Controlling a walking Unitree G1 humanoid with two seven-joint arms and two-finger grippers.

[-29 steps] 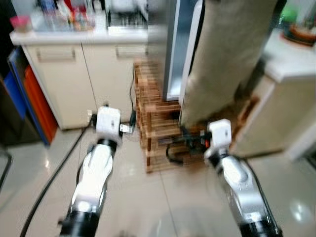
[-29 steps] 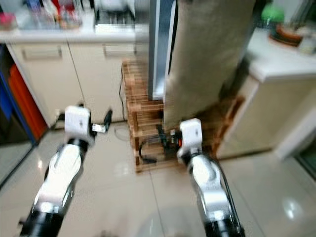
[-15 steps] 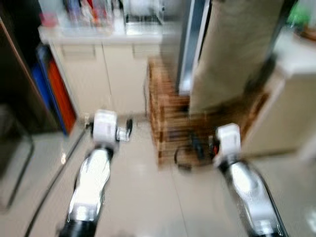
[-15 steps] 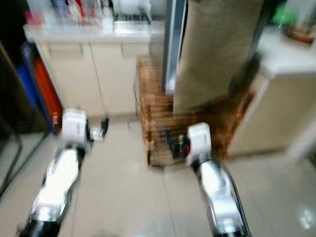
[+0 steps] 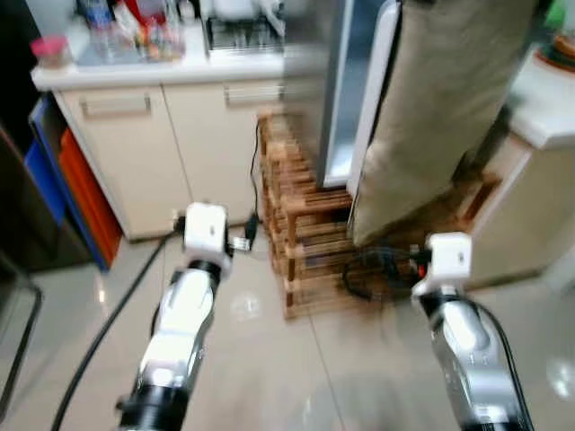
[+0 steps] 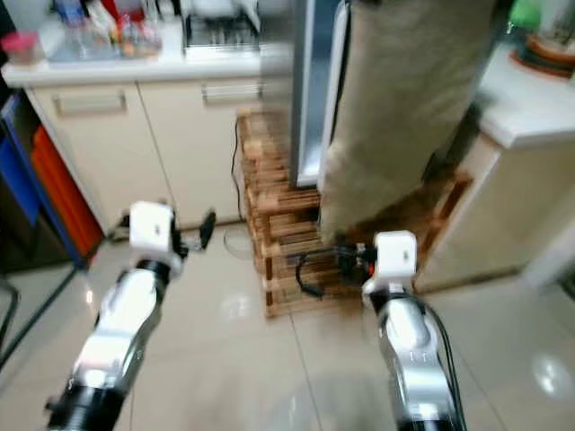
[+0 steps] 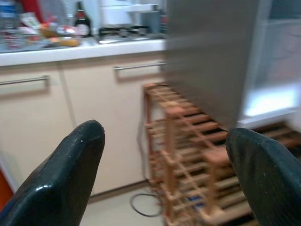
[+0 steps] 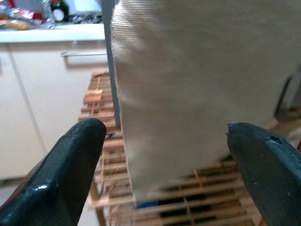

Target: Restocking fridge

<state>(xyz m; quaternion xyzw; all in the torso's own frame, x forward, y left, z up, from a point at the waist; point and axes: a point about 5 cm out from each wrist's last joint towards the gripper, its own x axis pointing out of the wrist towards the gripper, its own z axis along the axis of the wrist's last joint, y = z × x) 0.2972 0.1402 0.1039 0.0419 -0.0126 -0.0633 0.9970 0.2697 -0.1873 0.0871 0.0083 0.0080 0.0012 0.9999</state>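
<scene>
Swinging back and forth, the head camera is now settling with the bench cupboards shifted leftward from half a second ago and the picture sharpening, so it is the robot's own turning, not the furniture, that is changing the scene. Both arms are reaching forward at waist height, seemingly kept clear for walking: the left gripper [image 7: 162, 155] is holding its fingers wide apart with nothing between them, facing the bench [image 5: 162, 70] and the wooden rack [image 5: 301, 242], and the right gripper [image 8: 164, 155] is likewise spread open and empty, looking at a beige cloth [image 8: 197, 84] draped ahead. The fridge [image 5: 346, 99] is standing upright behind the rack, its long axis vertical, its white door [image 5: 377, 90] appearing to be swung ajar toward the robot. No stock is being carried; bottles [image 5: 135, 31] are sitting up on the bench, well apart from the fridge.
</scene>
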